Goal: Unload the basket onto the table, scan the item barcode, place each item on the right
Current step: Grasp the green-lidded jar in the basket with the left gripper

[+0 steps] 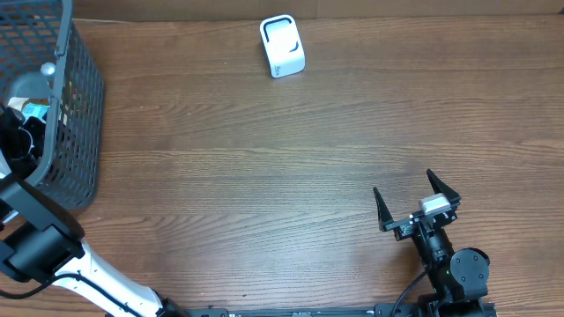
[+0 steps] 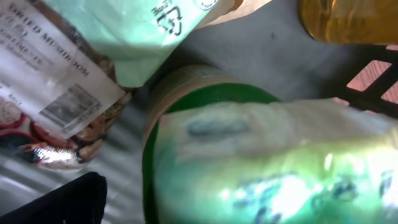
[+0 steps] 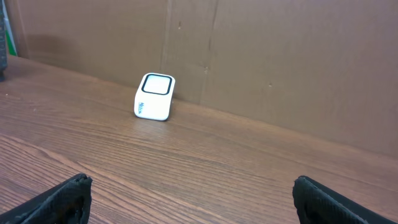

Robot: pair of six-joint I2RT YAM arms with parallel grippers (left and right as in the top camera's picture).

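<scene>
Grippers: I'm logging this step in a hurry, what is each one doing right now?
Left gripper: open, down in the basket over the packets, holding nothing that shows.
Right gripper: open, empty, over the table.

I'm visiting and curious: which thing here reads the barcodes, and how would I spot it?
Start from the wooden table, at its far edge by the cardboard wall, well to the right of the dark mesh basket. A small white scanner stands there alone. It is the only rounded white box, with a dark-outlined square window on its face.
</scene>
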